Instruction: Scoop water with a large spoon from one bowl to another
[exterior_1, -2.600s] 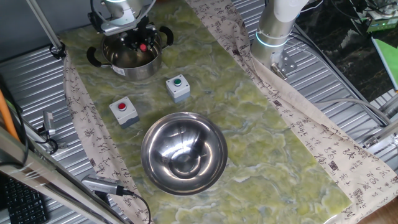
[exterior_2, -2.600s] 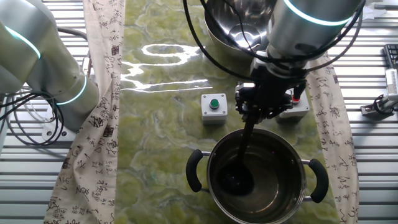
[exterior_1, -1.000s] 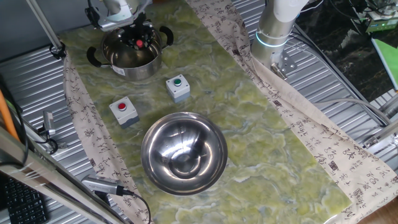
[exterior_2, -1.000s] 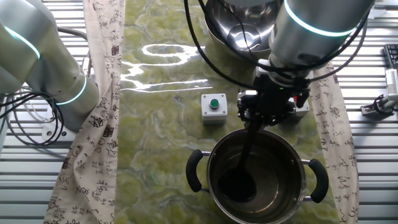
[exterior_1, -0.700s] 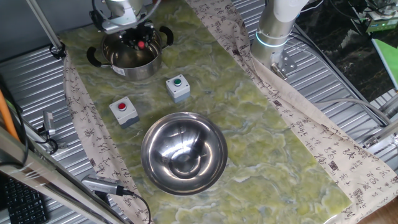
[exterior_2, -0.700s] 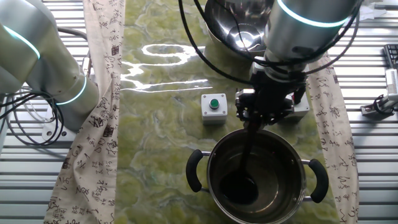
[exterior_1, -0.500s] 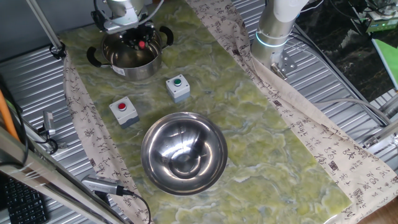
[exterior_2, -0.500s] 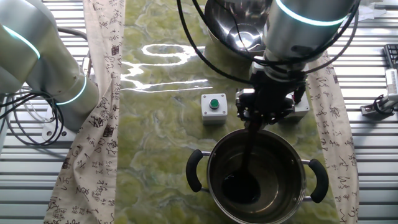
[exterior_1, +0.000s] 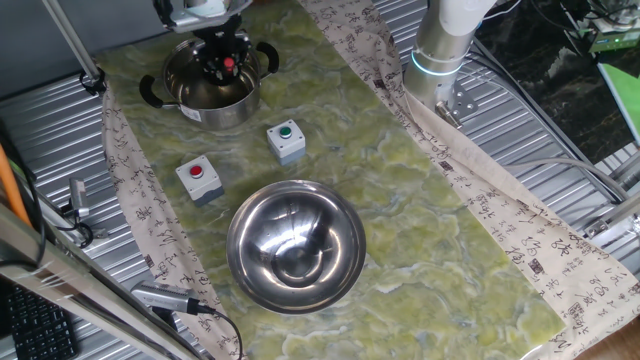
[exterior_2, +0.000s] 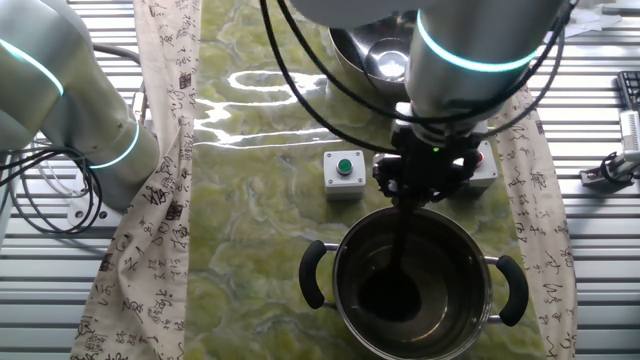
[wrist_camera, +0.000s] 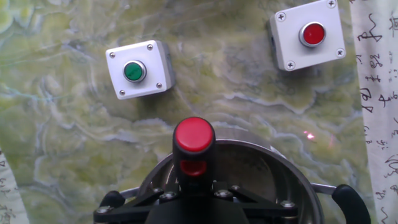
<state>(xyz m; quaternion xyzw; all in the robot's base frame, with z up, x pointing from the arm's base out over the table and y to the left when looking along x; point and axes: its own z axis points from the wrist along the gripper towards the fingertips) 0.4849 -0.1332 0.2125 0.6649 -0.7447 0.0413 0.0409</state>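
1. Hand view, bottom centre: the pincer (wrist_camera: 194, 198) is clamped on the spoon (wrist_camera: 193, 135), red cap towards the lens.
2. The spoon's dark handle (exterior_2: 404, 245) drops into the pot (exterior_2: 412, 284), lower middle of the other fixed view; its bowl end sits low inside.
3. Beyond the pot, a green-button box (wrist_camera: 138, 70) and a red-button box (wrist_camera: 307, 35) sit on the tabletop (exterior_1: 400, 190).
4. Farthest off, the wide bowl (exterior_1: 295, 246) sits well apart, centre of one fixed view.
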